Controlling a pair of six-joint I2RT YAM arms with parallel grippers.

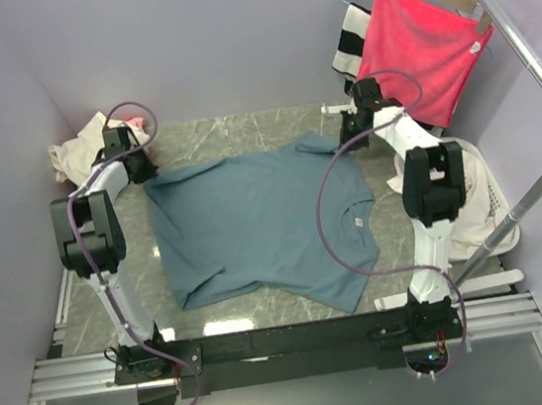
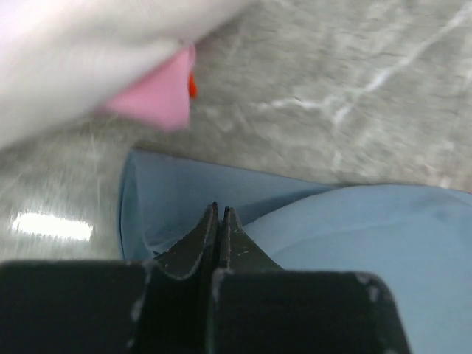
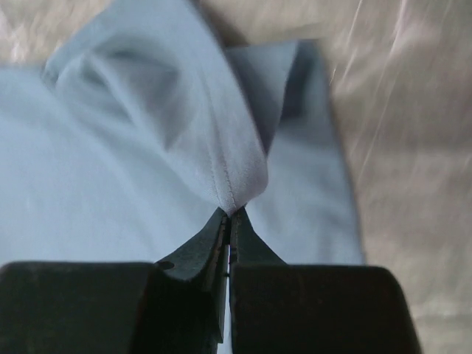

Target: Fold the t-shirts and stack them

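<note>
A dusty blue-grey t-shirt (image 1: 253,220) lies spread on the marble table (image 1: 232,133), its collar toward the near right. My left gripper (image 1: 144,169) sits at the shirt's far left corner. In the left wrist view that gripper (image 2: 220,210) is shut, with the blue cloth (image 2: 369,243) folding up at its tips. My right gripper (image 1: 351,138) is at the far right sleeve. There it (image 3: 231,212) is shut on a pinched ridge of the shirt (image 3: 110,169). A heap of cream and pink t-shirts (image 1: 75,153) lies at the far left, cream (image 2: 74,51) over pink (image 2: 158,92).
A bright red towel (image 1: 421,48) and a striped cloth (image 1: 350,42) hang on a rack at the back right. A white basket (image 1: 486,199) holding pale cloth stands right of the right arm. Purple walls close in the table on the left, back and right.
</note>
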